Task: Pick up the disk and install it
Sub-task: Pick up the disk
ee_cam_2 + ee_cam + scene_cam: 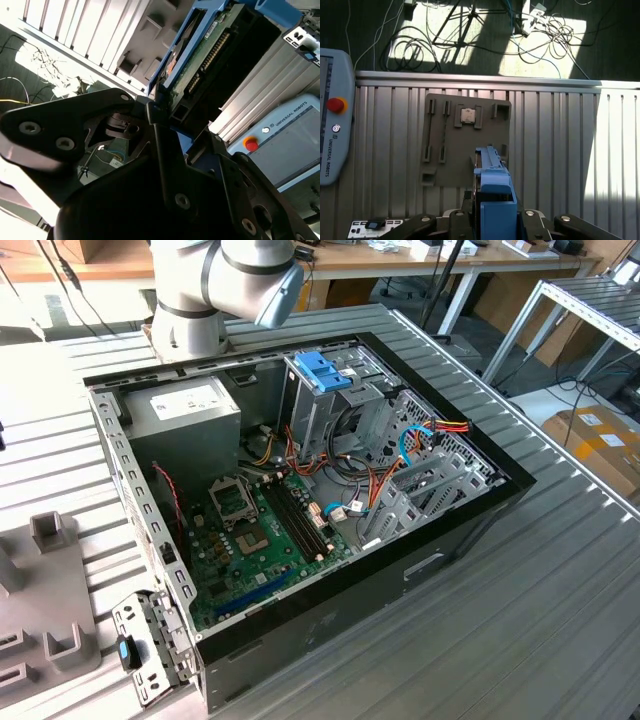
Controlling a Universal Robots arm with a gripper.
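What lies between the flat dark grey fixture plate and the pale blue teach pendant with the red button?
Only bare ribbed silver metal table lies between plate and pendant, in the first wrist view.

Grey arm (200,295), black screwed tool (159,111)

The gripper (492,212) hangs over a ribbed metal table (555,150) whose slats run out from under it to a straight edge. Beyond that edge, farther from the gripper, is a dark floor (365,30) broken by bright patches of sunlight (485,50). Sun also falls across the slats to one side of the gripper. Loose cables (555,35) and thin stand legs (452,22) lie in the lit part of the floor. In the exterior view, wooden desks (400,262) stand behind the table. A metal rack (590,305) stands at the exterior view's right, with cardboard boxes (600,440) on the pale floor below it.
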